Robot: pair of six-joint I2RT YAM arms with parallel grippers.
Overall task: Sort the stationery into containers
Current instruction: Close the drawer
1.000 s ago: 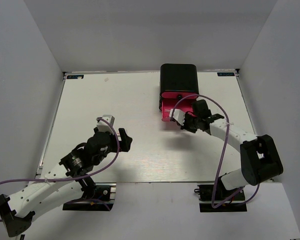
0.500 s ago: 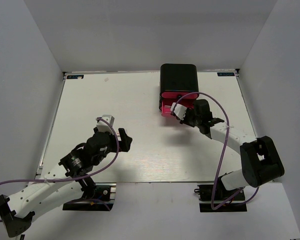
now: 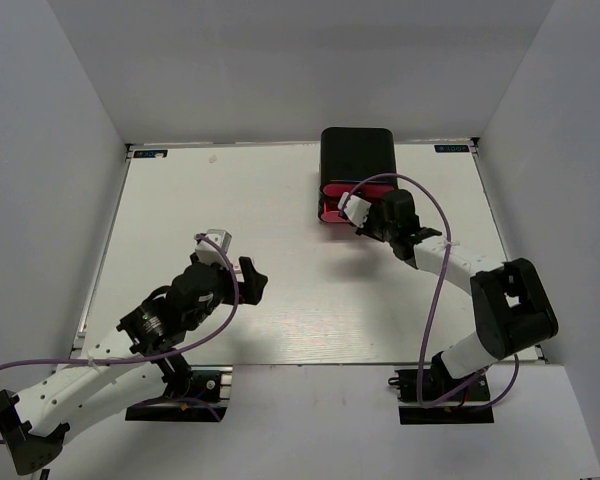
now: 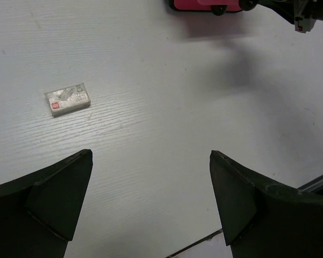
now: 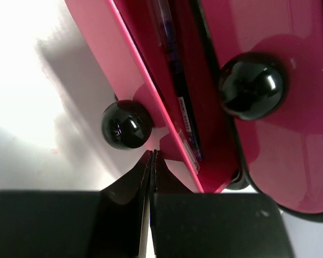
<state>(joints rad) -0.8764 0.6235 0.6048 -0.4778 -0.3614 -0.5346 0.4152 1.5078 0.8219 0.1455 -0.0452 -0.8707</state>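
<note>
The black cabinet (image 3: 358, 160) stands at the back of the table, right of centre. Its middle pink drawer (image 3: 330, 210) sticks out a little. In the right wrist view this drawer (image 5: 134, 59) holds a dark blue pen (image 5: 175, 70); its black knob (image 5: 126, 123) is beside my fingertips. My right gripper (image 5: 152, 154) is shut and empty, its tips against the drawer front; it also shows in the top view (image 3: 354, 212). The drawer above (image 5: 290, 134) is closed, with its own knob (image 5: 252, 92). My left gripper (image 4: 149, 156) is open and empty above the table, and shows in the top view (image 3: 232, 266). A tiny whitish block (image 4: 68, 100) lies ahead of it to the left.
White walls enclose the table (image 3: 280, 200) on the left, back and right. The cabinet front (image 4: 204, 4) and my right gripper (image 4: 307, 13) show at the top edge of the left wrist view. No other stationery is in view.
My right gripper has moved toward the cabinet, and the middle pink drawer has slid in with it, now sticking out much less. The left arm has barely moved.
</note>
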